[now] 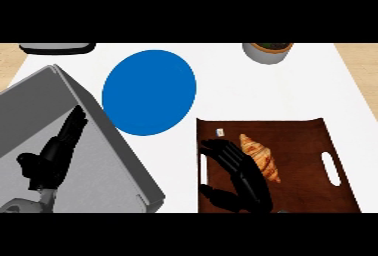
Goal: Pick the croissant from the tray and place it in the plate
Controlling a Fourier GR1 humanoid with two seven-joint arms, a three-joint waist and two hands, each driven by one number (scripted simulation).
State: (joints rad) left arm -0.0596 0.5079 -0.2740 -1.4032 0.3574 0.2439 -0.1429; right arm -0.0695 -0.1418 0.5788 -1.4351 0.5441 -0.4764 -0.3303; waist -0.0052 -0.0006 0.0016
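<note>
From my station I see the right robot hand (240, 172) lying over the left half of the one brown tray (310, 135), its fingers reaching up the view and slightly bent, its thumb set off toward the lower left. The fingers run along the left side of the single croissant (261, 156) and seem to touch it, but they are not wrapped round it; I read this robot hand as released, holding nothing. The croissant lies on the tray floor, slanting from upper left to lower right, near the tray's middle.

The left robot hand (53, 155) shows at the view's left, over a large grey slab (111, 150), fingers straight and pointing up and to the right, also released.

I count one blue plate (149, 92), bare, on the white worktop (280, 90) just up and left of the tray. One small white thing (219, 132) sits in the tray's upper left corner. One grey pot (267, 51) stands at the far edge, and one dark flat thing (57, 48) at the far left corner.
</note>
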